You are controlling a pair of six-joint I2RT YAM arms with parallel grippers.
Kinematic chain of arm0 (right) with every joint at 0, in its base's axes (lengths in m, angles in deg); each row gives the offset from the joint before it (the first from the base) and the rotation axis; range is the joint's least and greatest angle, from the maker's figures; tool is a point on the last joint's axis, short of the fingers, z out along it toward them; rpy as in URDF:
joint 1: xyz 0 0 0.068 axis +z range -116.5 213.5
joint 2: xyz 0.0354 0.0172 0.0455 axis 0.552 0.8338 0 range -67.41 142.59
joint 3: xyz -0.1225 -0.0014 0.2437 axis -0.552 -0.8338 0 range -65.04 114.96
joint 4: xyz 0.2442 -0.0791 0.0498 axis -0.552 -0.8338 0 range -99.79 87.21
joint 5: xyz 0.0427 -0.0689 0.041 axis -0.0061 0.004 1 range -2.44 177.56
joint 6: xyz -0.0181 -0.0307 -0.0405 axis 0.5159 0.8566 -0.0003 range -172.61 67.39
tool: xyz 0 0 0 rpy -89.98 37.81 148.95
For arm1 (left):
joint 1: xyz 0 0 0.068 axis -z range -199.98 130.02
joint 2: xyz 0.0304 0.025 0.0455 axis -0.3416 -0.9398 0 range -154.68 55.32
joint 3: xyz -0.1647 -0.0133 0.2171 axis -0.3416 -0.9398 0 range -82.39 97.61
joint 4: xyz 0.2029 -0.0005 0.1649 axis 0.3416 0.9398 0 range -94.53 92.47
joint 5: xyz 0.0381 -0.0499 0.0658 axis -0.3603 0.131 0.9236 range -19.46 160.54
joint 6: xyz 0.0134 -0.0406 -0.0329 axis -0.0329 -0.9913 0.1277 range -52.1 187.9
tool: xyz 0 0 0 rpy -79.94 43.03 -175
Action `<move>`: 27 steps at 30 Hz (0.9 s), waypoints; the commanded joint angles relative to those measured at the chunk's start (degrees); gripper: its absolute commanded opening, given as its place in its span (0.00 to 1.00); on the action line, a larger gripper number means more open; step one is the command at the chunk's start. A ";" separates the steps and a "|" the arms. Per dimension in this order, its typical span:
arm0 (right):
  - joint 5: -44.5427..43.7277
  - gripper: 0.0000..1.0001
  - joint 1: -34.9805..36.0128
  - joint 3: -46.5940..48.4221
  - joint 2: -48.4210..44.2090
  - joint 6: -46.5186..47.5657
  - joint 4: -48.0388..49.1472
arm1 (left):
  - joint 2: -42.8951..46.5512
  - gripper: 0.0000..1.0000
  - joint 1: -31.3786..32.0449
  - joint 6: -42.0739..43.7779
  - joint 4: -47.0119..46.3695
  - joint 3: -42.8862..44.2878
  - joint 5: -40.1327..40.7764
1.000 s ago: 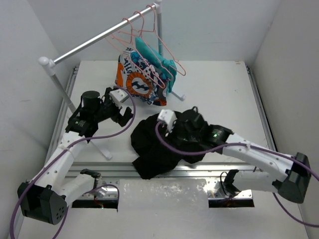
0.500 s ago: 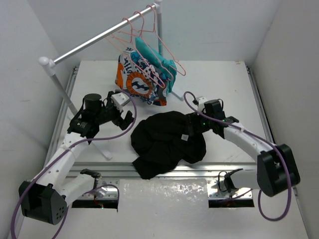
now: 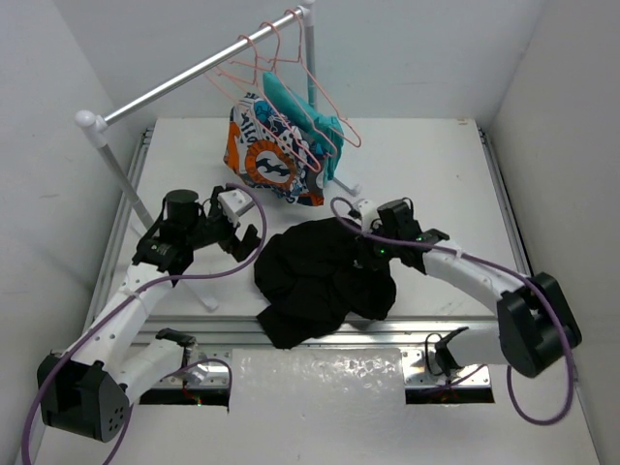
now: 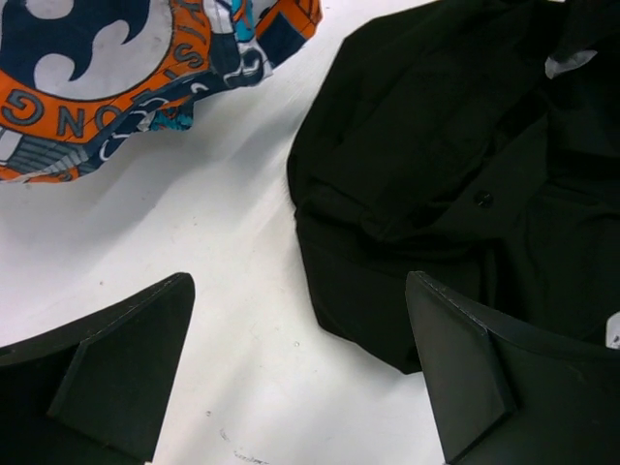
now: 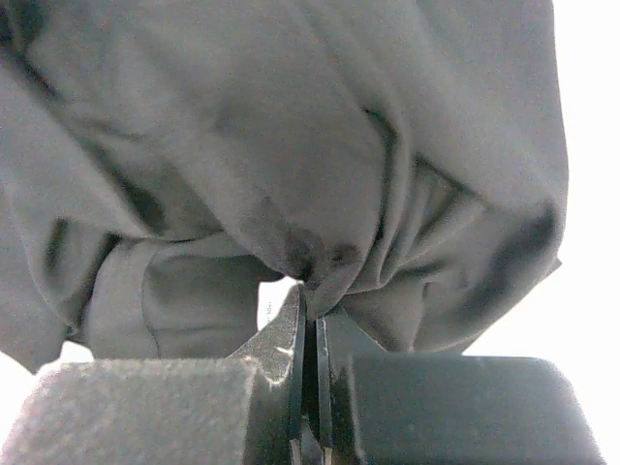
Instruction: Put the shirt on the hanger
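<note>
Rt gripper (image 5: pixel 310 302): flat dark fingers (image 5: pixel 276 339) clenched nearly together, pinching a small puckered fold of shirt (image 5: pixel 291 145) at the tips. Fabric above the tips soft, matte, deeply creased, draping to both sides. Seen from overhead, rt gripper (image 3: pixel 373 254) at the far-right edge of the crumpled black heap, which lies on the white table (image 3: pixel 426 174).

Lt gripper (image 4: pixel 298 291): released, wedge-shaped black fingers (image 4: pixel 126 368) spread wide, only bare table between them. Shirt edge just beyond one finger; small dark button (image 4: pixel 481 199) and white label (image 4: pixel 572 63) visible on it. Patterned garment (image 4: pixel 116 77), orange/blue/white print, smooth cloth, beyond the other finger, apart from shirt.

Pink wire hangers (image 3: pixel 325 102): thin triangular frames w/ hooked tops, on grey metal rail (image 3: pixel 184 77), well beyond both sets of fingers. Teal garment (image 3: pixel 310 121) appears to hang from one.
</note>
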State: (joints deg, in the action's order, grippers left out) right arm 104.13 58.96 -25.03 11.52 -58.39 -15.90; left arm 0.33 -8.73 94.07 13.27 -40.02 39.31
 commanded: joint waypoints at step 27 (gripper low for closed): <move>-8.15 0.00 23.85 20.98 -8.27 11.24 11.08 | -0.92 0.93 3.78 8.98 0.92 1.23 -15.02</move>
State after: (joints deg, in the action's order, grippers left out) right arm 94.80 82.41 -7.02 2.74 -45.14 -8.44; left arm -0.36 -6.63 101.55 17.27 -37.59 24.43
